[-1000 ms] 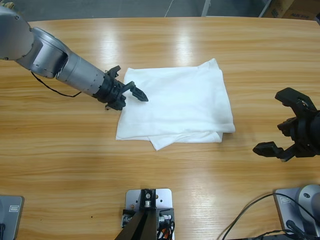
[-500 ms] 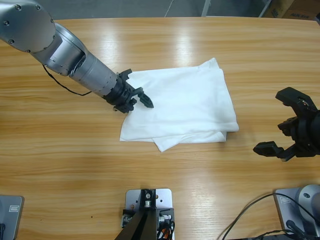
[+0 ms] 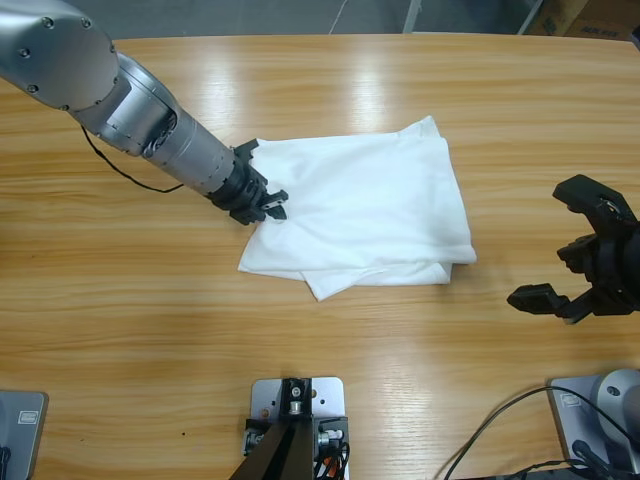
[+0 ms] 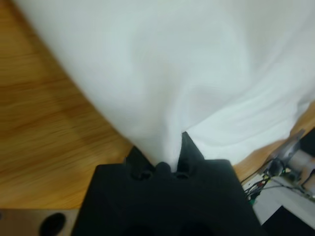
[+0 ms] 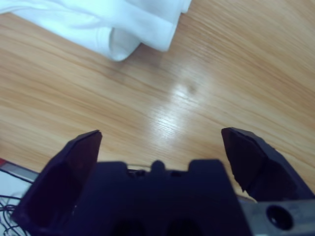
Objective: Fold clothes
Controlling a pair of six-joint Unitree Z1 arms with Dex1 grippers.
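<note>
A long wooden table [image 3: 420, 380] with a warm, glossy grain fills the scene, pale streaks of overhead light lying across it. Beyond its far edge runs grey floor [image 3: 250, 18], with a cardboard box [image 3: 590, 18] at the upper right corner.

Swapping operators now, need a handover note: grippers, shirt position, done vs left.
Left gripper: shut on the T-shirt, pinching its edge on the side nearest that arm.
Right gripper: open, empty, over bare table beside the shirt, not touching it.
T-shirt: mid-table, already folded into a rough rectangle; a lower layer sticks out along the near edge.
Done: the main folds, by the look of it.
Left: probably tidy the layers or make a final fold, then release.
</note>
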